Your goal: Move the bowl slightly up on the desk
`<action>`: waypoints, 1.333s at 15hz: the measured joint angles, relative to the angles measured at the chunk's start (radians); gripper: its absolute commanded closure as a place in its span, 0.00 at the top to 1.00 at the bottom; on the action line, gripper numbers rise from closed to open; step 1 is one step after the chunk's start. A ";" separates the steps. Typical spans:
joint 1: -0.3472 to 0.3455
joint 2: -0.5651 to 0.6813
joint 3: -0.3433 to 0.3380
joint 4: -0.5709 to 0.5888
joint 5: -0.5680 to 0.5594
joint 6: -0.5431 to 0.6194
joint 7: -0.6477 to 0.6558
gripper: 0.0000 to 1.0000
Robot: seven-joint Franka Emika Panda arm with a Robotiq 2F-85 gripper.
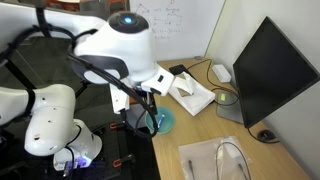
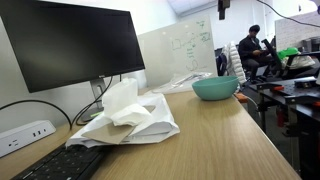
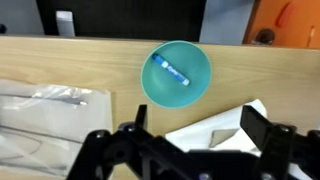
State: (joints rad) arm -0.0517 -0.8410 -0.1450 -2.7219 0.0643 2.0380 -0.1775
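The turquoise bowl (image 3: 176, 73) sits upright on the light wooden surface (image 3: 90, 62), close to 1 long straight edge of it, and in the wrist view a small blue and white stick-like item (image 3: 175, 72) lies slanted inside it; what it is cannot be told. In both exterior views the bowl (image 2: 215, 88) (image 1: 163, 123) stands at that same edge, the side nearest the robot arm (image 1: 120, 45). Just beside the bowl, toward the middle of the surface, is a flat, crumpled white package with loose white paper on top of it. The gripper (image 3: 193, 120) hangs above the surface with its 2 fingers (image 3: 130, 140) spread wide and nothing between them; in the wrist view the bowl lies ahead of the fingers and apart from them. A clear plastic bag (image 3: 50, 100) lies flat farther along the same edge, well apart from the bowl. Along the opposite edge stand a dark monitor (image 2: 70, 40), a keyboard (image 2: 55, 165) and a white power strip (image 2: 25, 132), and a whiteboard (image 2: 180, 50) with writing rises past the far end.
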 measured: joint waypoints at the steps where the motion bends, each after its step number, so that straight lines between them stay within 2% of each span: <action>1: -0.020 0.045 -0.003 -0.034 -0.004 0.060 0.008 1.00; 3: -0.045 0.145 -0.005 -0.080 -0.008 0.163 0.030 1.00; 7: -0.048 0.367 0.018 -0.091 -0.008 0.319 0.114 1.00; 13: -0.058 0.615 0.075 -0.089 -0.054 0.427 0.300 1.00; 14: -0.058 0.645 0.077 -0.089 -0.060 0.438 0.318 0.75; 16: -0.055 0.701 0.078 -0.087 -0.055 0.484 0.321 0.66; 20: -0.041 0.788 0.079 -0.077 -0.037 0.603 0.321 0.34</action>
State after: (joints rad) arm -0.0926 -0.0528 -0.0658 -2.7991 0.0270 2.6413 0.1440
